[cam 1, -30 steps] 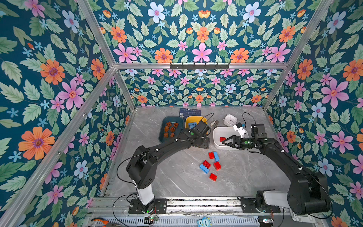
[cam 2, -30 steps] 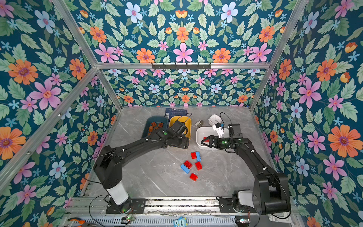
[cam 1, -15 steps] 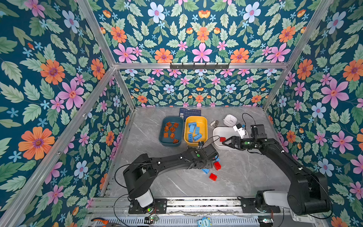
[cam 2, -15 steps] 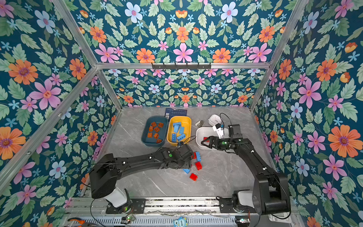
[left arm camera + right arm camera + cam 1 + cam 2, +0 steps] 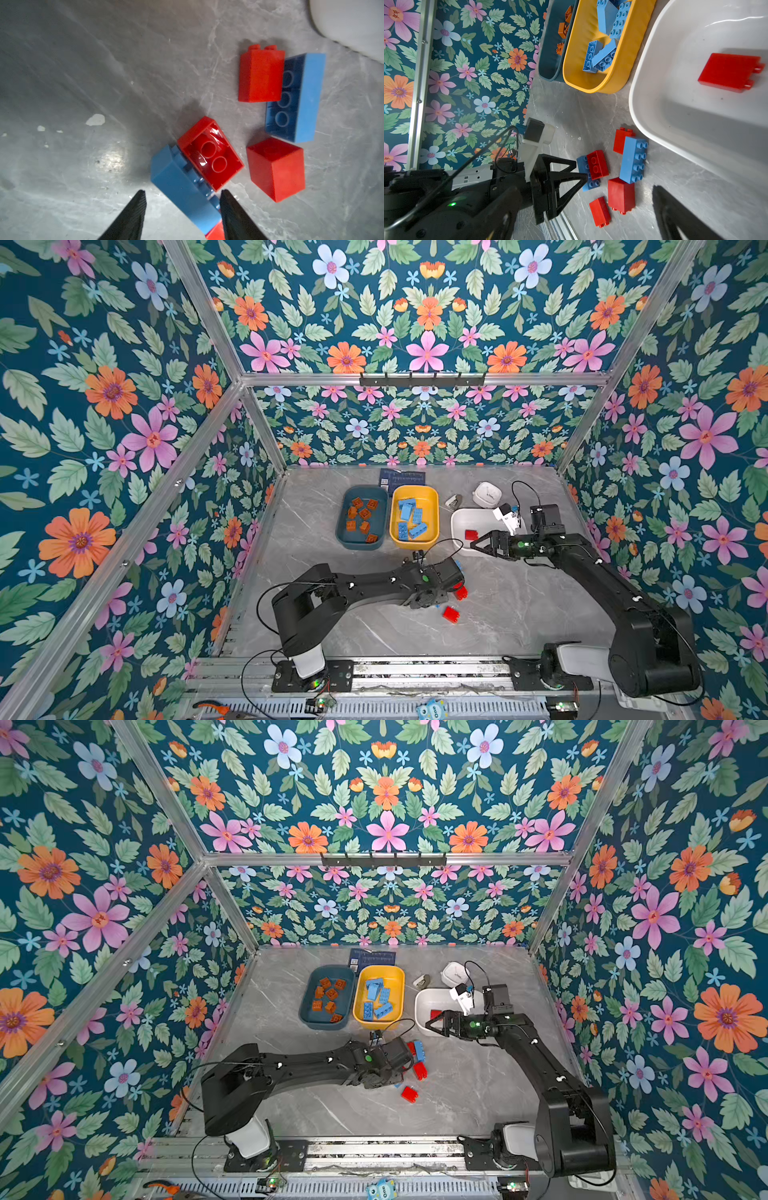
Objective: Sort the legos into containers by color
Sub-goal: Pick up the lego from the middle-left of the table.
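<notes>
Loose legos lie mid-table: several red bricks (image 5: 620,195) and two light blue ones. My left gripper (image 5: 182,193) points down, open, and straddles the nearer blue brick (image 5: 176,182); one finger touches it, the other stands apart. A red brick (image 5: 209,160) leans on that blue brick. The other blue brick (image 5: 297,99) lies beyond. The teal tub (image 5: 340,526) holds orange bricks (image 5: 363,514), the yellow tub (image 5: 415,489) blue bricks (image 5: 409,516), and the white tub (image 5: 457,526) one red brick (image 5: 471,534). My right gripper (image 5: 478,543) hovers open over the white tub's near edge, empty.
A small white gadget (image 5: 487,493), a dark blue card (image 5: 402,479) and a small grey object (image 5: 454,501) sit at the back. Floral walls close in three sides. A metal rail (image 5: 415,672) runs along the front edge.
My left arm swung from over the yellow tub back to the loose pile and came down over a blue brick, its jaws narrowing. The right arm has stayed still.
</notes>
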Controlling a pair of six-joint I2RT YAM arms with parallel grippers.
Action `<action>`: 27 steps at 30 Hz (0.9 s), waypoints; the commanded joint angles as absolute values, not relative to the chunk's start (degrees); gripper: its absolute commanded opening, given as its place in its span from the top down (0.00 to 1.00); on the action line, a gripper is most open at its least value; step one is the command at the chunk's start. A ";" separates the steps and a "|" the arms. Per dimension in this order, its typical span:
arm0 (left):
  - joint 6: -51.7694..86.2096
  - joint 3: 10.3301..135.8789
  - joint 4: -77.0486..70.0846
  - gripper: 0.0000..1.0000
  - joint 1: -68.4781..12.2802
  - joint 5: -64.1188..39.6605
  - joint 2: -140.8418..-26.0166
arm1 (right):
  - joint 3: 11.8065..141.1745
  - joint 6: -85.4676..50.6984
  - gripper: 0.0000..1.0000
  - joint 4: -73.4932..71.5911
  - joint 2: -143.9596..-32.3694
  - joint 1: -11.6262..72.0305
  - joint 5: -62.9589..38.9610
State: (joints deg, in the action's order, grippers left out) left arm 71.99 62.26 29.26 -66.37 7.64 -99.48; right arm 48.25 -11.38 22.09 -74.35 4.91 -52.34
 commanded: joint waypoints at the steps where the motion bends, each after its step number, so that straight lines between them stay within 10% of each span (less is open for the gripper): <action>1: 71.72 62.43 29.53 0.40 -66.29 8.94 -100.14 | 48.11 -10.28 0.01 22.85 -74.05 4.99 -53.00; 27: 64.00 60.27 34.23 0.59 -66.27 9.47 -98.83 | 47.37 -10.66 0.01 22.06 -74.24 4.93 -53.10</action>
